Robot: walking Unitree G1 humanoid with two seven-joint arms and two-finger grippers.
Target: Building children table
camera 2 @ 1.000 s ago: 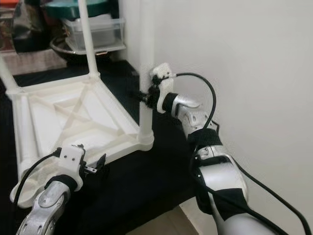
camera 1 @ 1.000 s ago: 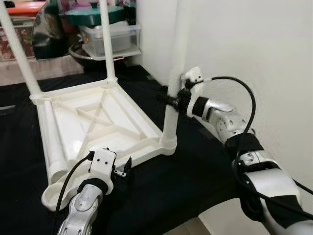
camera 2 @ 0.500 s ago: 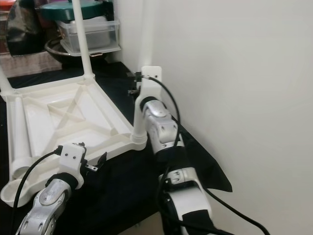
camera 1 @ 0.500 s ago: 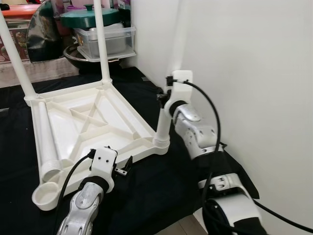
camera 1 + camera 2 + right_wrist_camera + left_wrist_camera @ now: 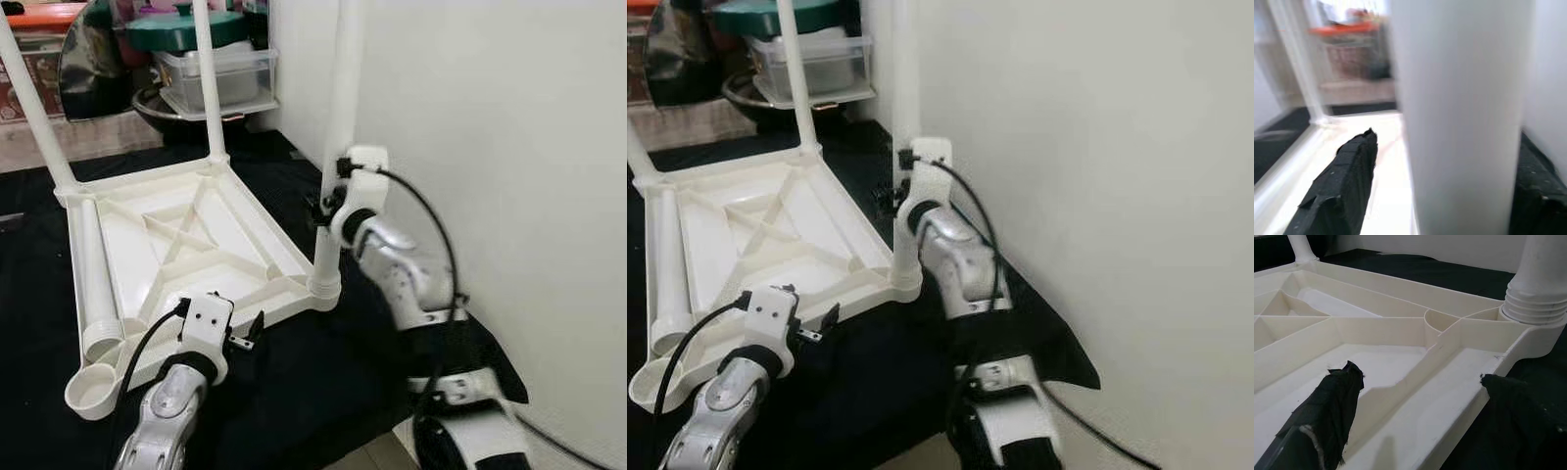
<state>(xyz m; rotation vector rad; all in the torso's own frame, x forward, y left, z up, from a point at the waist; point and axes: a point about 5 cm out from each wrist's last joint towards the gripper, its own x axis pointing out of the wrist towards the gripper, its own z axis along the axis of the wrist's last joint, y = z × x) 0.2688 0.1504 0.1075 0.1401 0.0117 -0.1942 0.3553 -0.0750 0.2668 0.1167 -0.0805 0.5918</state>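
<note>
Right gripper (image 5: 328, 204) open round leg (image 5: 334, 157); left gripper (image 5: 247, 336) apart by tabletop (image 5: 176, 245) rim. Risk: slip while twisting; leg seats crooked; 4th leg (image 5: 96, 284) loose.

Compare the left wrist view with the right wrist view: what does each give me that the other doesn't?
Left wrist: the ribbed underside of the upturned tabletop, the threaded collar where the near leg screws into its corner socket, and the left gripper open over the rim. Right wrist: the right gripper with a finger on each side of that leg's shaft, plus blurred shelves behind. Both: the white tabletop, black cloth, and the same leg.
</note>
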